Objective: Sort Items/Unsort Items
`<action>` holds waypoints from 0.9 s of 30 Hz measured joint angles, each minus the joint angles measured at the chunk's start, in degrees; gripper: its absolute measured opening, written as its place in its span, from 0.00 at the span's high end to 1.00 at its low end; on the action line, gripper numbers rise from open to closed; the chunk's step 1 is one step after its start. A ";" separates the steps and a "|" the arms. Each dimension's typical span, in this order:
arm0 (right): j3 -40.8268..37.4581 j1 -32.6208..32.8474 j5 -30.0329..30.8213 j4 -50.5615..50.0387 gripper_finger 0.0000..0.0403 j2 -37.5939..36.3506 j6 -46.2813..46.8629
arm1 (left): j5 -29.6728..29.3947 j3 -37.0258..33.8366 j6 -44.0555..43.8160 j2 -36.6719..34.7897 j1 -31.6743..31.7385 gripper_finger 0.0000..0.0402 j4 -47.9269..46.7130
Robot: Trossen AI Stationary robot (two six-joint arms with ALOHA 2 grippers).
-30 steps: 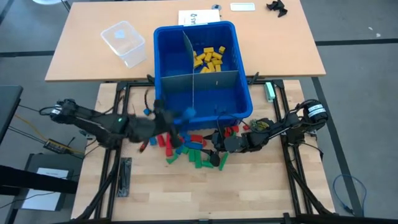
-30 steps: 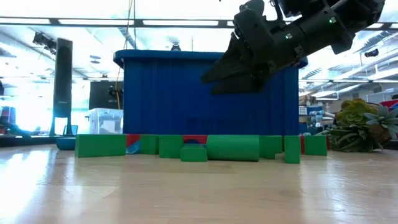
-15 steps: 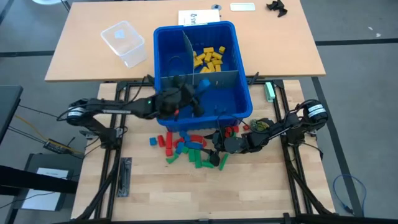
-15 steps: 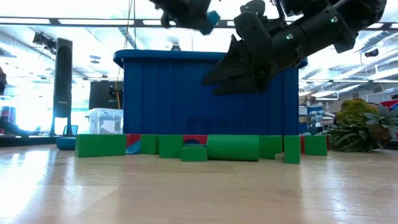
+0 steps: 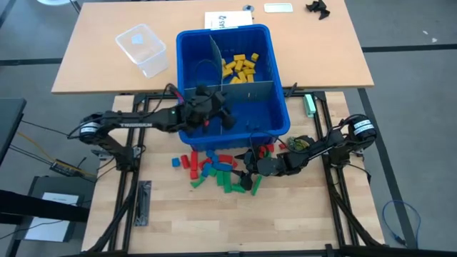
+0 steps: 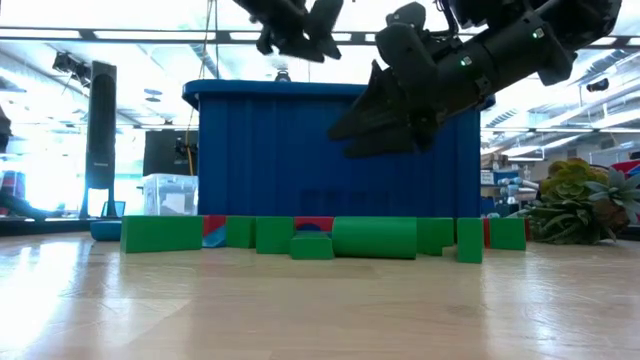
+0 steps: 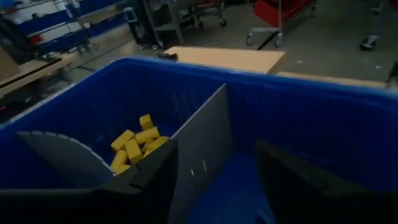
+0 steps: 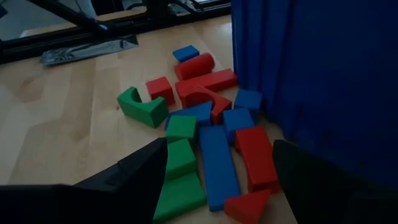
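A pile of red, blue and green items [image 5: 214,165] lies on the wooden table against the near wall of the blue bin [image 5: 187,71]. Yellow items [image 5: 240,66] fill the bin's far right compartment and also show in the left wrist view [image 7: 135,147]. My left gripper [image 5: 223,114] hovers open over the bin's near compartment, with nothing between its fingers [image 7: 214,155]. It shows above the bin's rim in the low view [image 6: 300,40]. My right gripper [image 5: 248,175] stands open just above the right end of the pile [image 8: 205,140], slanting down and touching nothing.
Grey divider sheets [image 5: 227,89] split the bin into compartments. On the far table stand a clear plastic container [image 5: 142,48] and a sheet of paper [image 5: 227,20]. Bare wood lies in front of the pile, toward the near edge.
My left gripper has carried a blue item from above the pile toward the far edge, over the bin's near rim. It has then opened, and the blue item is gone from between its fingers. The right arm has kept still.
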 joint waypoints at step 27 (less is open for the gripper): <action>0.00 0.01 -0.07 -0.11 0.28 0.00 0.04 | -6.43 -8.28 -30.96 -24.79 -27.66 0.40 -57.64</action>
